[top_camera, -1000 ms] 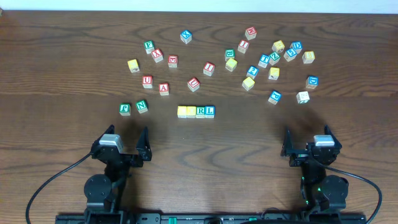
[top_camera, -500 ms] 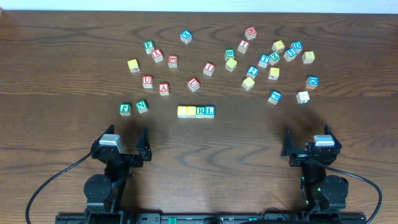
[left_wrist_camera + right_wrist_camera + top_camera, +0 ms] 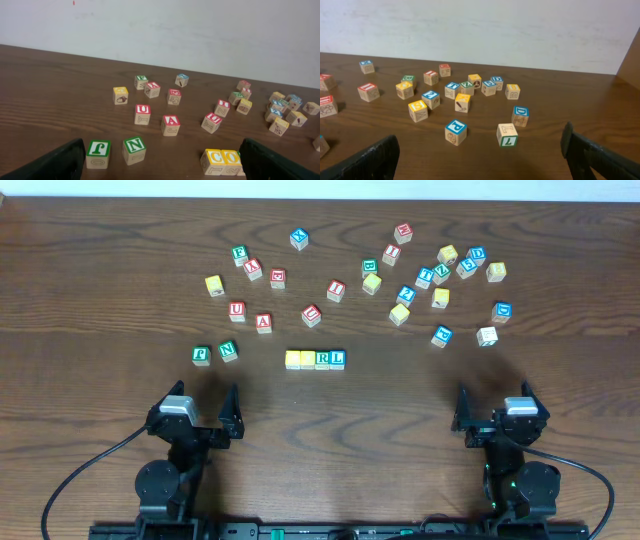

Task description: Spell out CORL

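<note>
Four letter cubes stand side by side in a row at the table's middle: a yellow cube (image 3: 293,359), a second yellow cube (image 3: 308,359), the green R cube (image 3: 323,359) and the blue L cube (image 3: 337,358). In the left wrist view the yellow C (image 3: 214,159) and yellow O (image 3: 231,159) show, while R and L are hidden behind a finger. My left gripper (image 3: 198,402) (image 3: 161,152) is open and empty, near the front edge and left of the row. Over at the front right, my right gripper (image 3: 495,400) (image 3: 480,150) is open too and holds nothing.
Green J (image 3: 201,355) and N (image 3: 228,351) cubes lie left of the row. Red-lettered cubes U (image 3: 237,310) and A (image 3: 263,322) lie behind them. Several more cubes are scattered across the back, densest at the right, with a white-topped cube (image 3: 455,131) nearest the right gripper.
</note>
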Controlling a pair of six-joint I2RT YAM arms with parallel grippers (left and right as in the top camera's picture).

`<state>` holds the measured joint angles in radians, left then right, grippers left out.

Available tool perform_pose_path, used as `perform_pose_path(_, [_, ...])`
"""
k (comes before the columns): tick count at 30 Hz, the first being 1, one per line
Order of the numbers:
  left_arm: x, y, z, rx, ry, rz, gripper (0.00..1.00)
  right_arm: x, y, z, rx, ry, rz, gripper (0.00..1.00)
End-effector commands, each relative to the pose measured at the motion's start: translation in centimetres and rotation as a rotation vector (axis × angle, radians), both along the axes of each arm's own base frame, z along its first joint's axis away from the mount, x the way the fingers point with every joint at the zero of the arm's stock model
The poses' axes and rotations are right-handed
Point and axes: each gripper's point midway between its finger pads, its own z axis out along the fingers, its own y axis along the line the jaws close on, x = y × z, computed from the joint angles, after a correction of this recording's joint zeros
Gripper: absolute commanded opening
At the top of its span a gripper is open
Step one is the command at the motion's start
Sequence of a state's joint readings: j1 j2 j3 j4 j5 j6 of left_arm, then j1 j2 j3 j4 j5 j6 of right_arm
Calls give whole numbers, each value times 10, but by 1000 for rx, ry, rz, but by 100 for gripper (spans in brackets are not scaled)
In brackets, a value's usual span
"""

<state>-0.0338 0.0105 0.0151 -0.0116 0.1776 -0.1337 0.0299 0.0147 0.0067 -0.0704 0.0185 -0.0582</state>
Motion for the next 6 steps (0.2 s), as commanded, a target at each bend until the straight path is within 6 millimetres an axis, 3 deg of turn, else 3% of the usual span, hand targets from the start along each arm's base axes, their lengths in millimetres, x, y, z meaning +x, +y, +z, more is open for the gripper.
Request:
perform_pose_path(1, [-1,-2,-14,-2,48,-12,97,0,-4,1,12,-4,-23,99])
perform_pose_path(6, [-1,-2,-14,-2,48,-12,97,0,-4,1,12,-4,-23,99])
